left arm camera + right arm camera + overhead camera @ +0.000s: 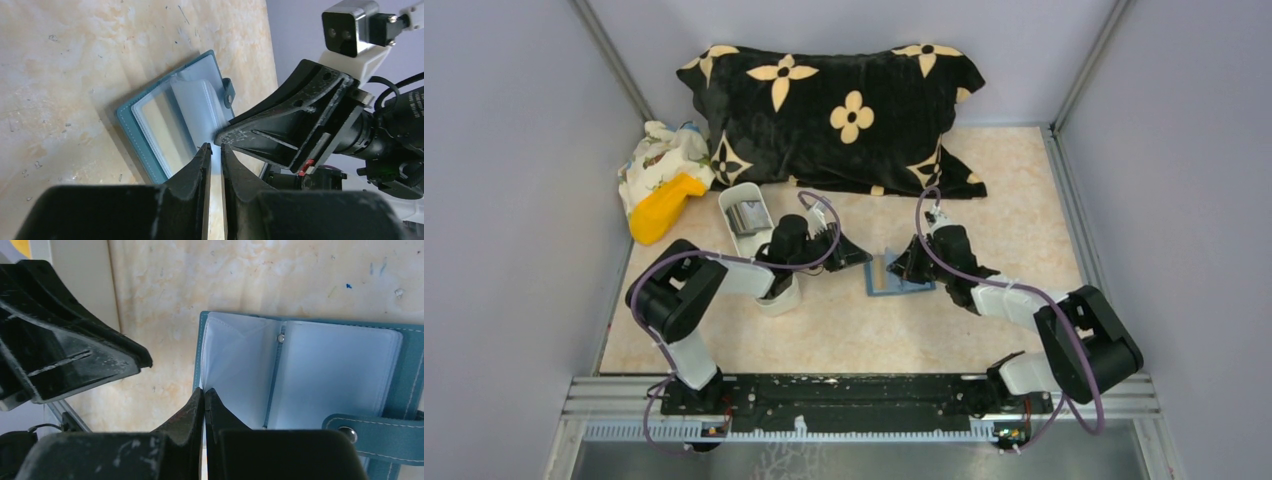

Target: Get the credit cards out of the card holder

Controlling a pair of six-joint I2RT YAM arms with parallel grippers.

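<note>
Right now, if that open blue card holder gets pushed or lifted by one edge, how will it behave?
The card holder seems floppy: its clear sleeves bow up instead of lying flat. Probably light and prone to sliding: it's thin, resting on the smooth table.

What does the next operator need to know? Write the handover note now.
Left gripper: jaws nearly together beside the card holder; nothing clearly held.
Right gripper: jaws shut at the holder's sleeve edge; whether a sleeve is pinched is unclear.
Holder lies open on the table between the arms.
Done: a grey card-like piece sits in the white tray.
Left: a tan patch in one sleeve may be a card; check the sleeves and pull what remains.
</note>
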